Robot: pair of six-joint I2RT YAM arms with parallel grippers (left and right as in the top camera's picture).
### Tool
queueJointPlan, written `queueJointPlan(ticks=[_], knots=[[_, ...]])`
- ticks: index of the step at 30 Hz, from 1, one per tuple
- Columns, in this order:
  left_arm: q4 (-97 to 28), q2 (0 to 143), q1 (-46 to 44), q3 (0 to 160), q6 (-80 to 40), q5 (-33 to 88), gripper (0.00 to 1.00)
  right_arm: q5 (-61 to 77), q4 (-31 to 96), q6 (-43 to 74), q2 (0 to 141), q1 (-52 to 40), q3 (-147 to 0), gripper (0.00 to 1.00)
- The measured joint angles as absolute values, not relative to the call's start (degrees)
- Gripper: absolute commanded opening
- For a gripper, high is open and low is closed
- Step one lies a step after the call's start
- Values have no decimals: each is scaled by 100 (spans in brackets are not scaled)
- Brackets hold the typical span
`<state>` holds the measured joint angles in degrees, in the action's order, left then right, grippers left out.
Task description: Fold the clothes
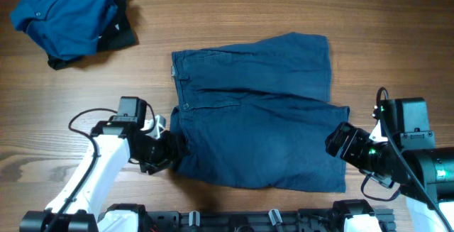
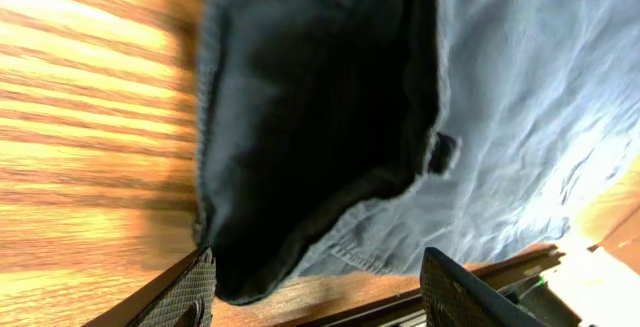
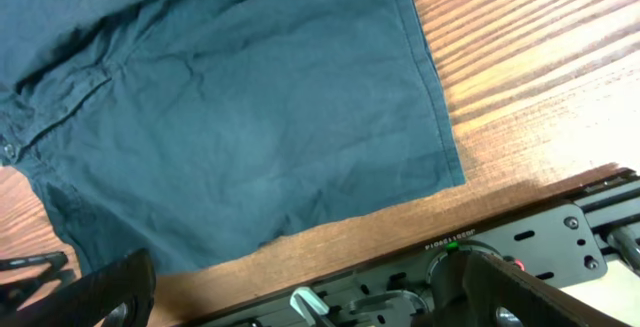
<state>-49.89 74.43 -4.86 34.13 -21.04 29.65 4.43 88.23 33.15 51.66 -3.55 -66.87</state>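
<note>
The clothes are a large navy pair of shorts, spread flat mid-table with one leg folded over, and a brighter blue shirt crumpled at the far left corner. My left gripper sits at the shorts' near-left waistband corner. In the left wrist view its jaws stand open, and the dark waistband fold lies between them, close to the left finger. My right gripper hovers at the shorts' near-right hem, open, with nothing between its fingers. The hem lies just ahead of it.
A black mounting rail with knobs and clamps runs along the table's front edge, also visible as the rail under the right gripper. A dark garment pokes out from beneath the shirt. Bare wood lies to the right.
</note>
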Motion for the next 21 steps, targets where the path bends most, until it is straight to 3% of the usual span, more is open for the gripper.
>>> queueJointPlan(ticks=[7,13,18,19,21], knots=[[-4984,7443,-1227,3413,-2104,2965,70,443,8823,3271,5166,-353,-6687,100],[-4908,7553,-1356,3413,-2163,2834,61,443,8875,3260,5166,-355,-6687,100],[-4790,7839,-1356,3413,-2143,2842,61,443,8958,3208,5166,-355,-6687,100],[-4762,7907,-1356,3413,-2128,2853,59,443,8976,3208,5166,-355,-6687,100],[-4722,8023,-1356,3413,-2123,2884,45,445,8976,3208,5159,-353,-6663,100]])
